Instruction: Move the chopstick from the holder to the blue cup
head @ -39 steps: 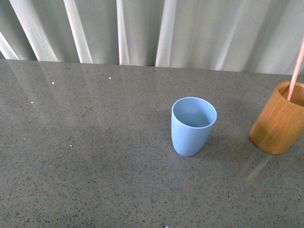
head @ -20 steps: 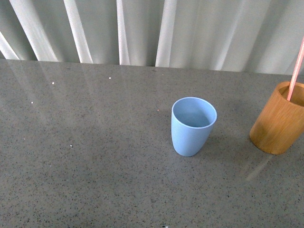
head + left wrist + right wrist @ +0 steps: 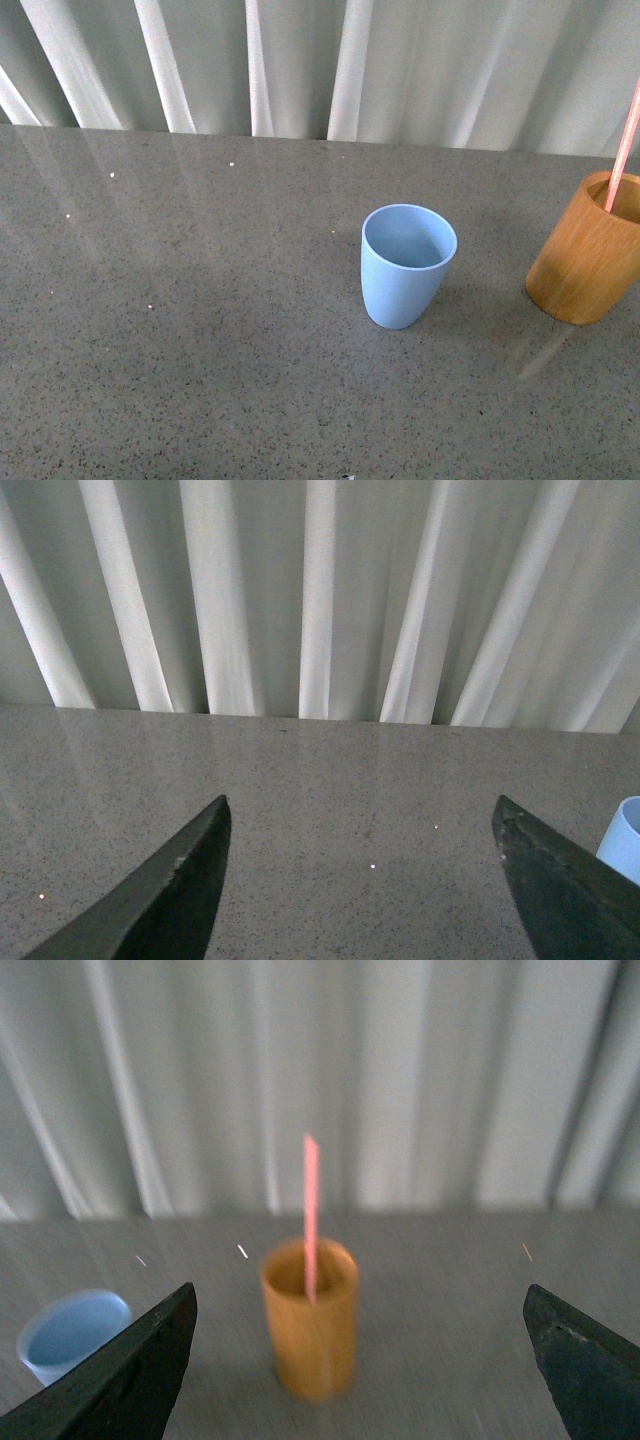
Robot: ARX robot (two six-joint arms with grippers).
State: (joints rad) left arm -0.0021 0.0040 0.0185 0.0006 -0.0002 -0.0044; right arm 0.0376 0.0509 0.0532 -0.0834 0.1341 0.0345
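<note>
The light blue cup (image 3: 406,264) stands upright near the middle of the grey table, empty. At the right edge of the front view is the orange-brown holder (image 3: 588,250) with a pink-red chopstick (image 3: 622,150) leaning out of it. Neither arm shows in the front view. In the blurred right wrist view the holder (image 3: 310,1320) with its chopstick (image 3: 311,1215) stands ahead of my open right gripper (image 3: 360,1305), apart from it, with the blue cup (image 3: 70,1335) off to one side. My left gripper (image 3: 360,815) is open over bare table, the blue cup's rim (image 3: 625,840) just at the frame edge.
A white pleated curtain (image 3: 330,65) hangs along the far edge of the speckled grey table (image 3: 180,330). Small white specks (image 3: 231,165) dot the tabletop.
Nothing has visibly changed in the front view; cup, holder and chopstick stay put.
</note>
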